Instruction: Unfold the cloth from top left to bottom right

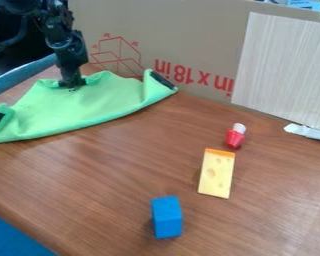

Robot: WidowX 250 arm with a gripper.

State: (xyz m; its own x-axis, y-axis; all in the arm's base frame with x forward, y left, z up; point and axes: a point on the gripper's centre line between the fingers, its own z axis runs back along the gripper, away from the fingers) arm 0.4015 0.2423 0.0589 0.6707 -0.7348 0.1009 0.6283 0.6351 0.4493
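Lower centre: blue block [167, 217]. Beyond it, right of centre: cheese slice [217, 173], then red-and-white toy [235, 136]. Upper left: green cloth [86, 110], long axis rising from left edge towards upper centre, its bulk below the gripper [72, 88] at its far margin. Gripper nearly closed, pinching the cloth's far edge. Unfolding should proceed towards lower right.

Is a brown wood-grained table [109, 175]. Carries a green cloth [82, 110] at upper left, a blue block [167, 218] lower down, yellow cheese [217, 175] farther right, a red-and-white toy [235, 137] just beyond.
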